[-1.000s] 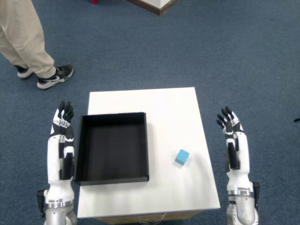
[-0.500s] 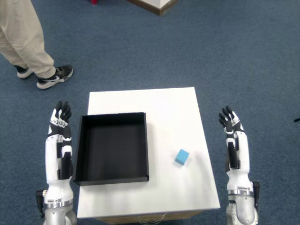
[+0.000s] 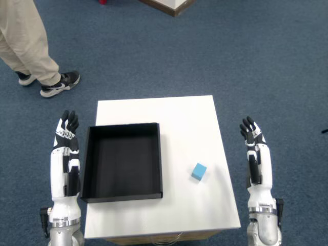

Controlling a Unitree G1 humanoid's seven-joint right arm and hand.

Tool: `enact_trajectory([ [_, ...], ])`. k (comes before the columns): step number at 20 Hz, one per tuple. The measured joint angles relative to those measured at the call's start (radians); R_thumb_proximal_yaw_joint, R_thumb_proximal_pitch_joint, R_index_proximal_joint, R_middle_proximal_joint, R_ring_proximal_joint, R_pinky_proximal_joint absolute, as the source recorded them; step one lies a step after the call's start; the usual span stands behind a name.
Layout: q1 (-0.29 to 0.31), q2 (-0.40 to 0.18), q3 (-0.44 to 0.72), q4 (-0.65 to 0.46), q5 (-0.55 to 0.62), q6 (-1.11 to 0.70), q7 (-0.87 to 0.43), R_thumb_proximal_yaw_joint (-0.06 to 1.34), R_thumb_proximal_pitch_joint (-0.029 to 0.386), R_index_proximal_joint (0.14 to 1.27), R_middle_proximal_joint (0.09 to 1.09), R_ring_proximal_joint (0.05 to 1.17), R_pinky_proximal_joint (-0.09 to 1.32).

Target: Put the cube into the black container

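On the near right part of the white rectangular table (image 3: 179, 118) sits the small light-blue cube (image 3: 199, 171), apart from and to the right of the empty black square container (image 3: 123, 161), whose right wall stands between them. Off the table's right edge, the white-and-black right hand (image 3: 251, 136) hangs with fingers extended, slightly apart and holding nothing. A sideways reach could likely nudge the cube away or off the near edge, or clip that wall; no brand, label or writing is readable.
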Motion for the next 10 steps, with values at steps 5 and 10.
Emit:
enact_trajectory([
  [5, 0.000, 0.000, 0.000, 0.000, -0.002, 0.000, -0.001, -0.01, 0.122, 0.18, 0.17, 0.20, 0.13],
  [10, 0.000, 0.000, -0.002, 0.000, -0.006, 0.000, -0.004, -0.01, 0.122, 0.19, 0.17, 0.21, 0.13],
])
